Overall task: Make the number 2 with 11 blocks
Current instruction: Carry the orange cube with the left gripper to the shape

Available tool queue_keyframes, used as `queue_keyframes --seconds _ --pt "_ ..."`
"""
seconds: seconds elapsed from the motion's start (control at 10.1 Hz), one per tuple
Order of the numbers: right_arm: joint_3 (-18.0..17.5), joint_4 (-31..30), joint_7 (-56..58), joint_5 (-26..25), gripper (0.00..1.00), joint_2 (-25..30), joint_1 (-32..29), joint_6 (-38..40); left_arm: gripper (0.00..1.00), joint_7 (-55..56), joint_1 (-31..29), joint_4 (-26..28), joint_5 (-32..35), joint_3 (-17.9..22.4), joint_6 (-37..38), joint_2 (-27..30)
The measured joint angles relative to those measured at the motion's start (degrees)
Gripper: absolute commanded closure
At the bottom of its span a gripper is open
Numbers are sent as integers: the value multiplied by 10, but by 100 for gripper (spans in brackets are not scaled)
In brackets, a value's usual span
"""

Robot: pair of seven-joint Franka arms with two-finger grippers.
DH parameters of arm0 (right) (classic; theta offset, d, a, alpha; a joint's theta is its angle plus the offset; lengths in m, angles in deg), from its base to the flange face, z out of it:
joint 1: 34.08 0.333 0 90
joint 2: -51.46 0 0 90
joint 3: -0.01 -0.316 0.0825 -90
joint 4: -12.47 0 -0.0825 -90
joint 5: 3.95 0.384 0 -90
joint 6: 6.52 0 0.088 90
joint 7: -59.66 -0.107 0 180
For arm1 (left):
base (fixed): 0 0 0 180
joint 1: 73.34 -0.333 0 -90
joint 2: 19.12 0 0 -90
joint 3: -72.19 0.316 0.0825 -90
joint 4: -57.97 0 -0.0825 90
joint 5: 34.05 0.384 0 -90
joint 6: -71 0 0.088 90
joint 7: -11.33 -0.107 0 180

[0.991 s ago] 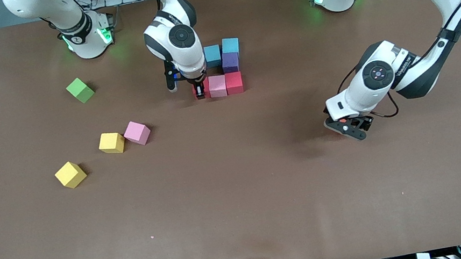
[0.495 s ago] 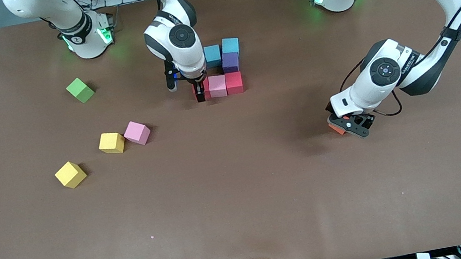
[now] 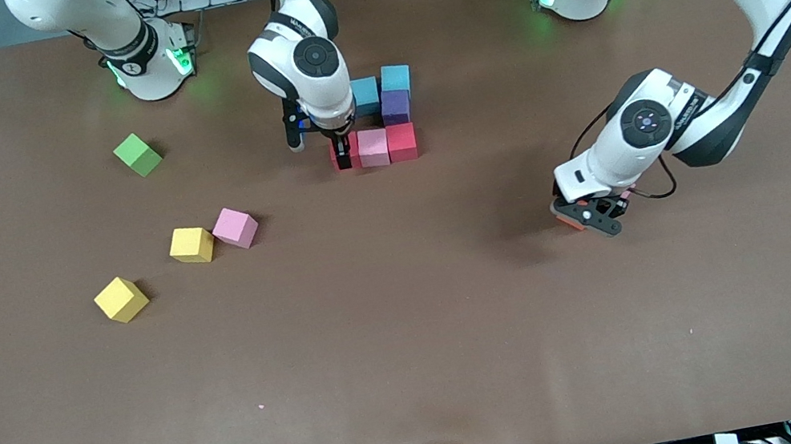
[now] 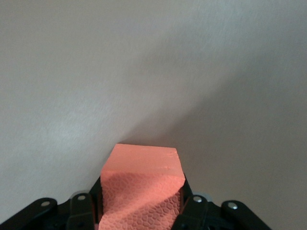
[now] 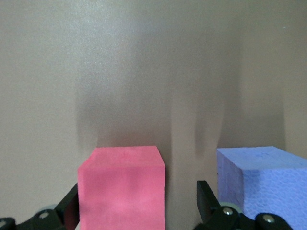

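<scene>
Closing its fingers around a small matte orange cube (image 4: 142, 187), not yet gripped, the left gripper (image 3: 584, 218) sat low over bare brown table (image 3: 418, 348) toward the left arm's end, well apart from the other blocks. The right gripper (image 3: 342, 151) stood around a small matte red cube (image 5: 123, 187), fingers spread wide and not clamping it. That red cube ended a row with a pink cube (image 3: 373, 148) and a second red cube (image 3: 402, 142). A purple cube (image 3: 395, 105) touched that row farther from the front camera, followed by two light blue cubes (image 3: 380, 86). Near the right arm's end lay a loose pink cube (image 3: 235, 227), two yellow cubes (image 3: 191, 245) (image 3: 121, 300) and a green cube (image 3: 138, 154).
</scene>
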Motion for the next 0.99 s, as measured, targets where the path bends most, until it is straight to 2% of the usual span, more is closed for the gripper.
queue_keyframes --seconds 0.3,0.5,0.79,0.99 --pt "3 0 3 0 0 11 0 13 75 67 129 -74 -20 56 1 -1" --pt "11 1 29 -1 0 25 -4 47 76 124 164 -106 -72 59 14 -1" --pt "32 2 122 -1 0 70 -44 110 75 350 255 -152 -107 70 26 -1" --pt "58 2 218 -8 0 87 -80 142 75 492 382 -201 -153 135 27 -3"
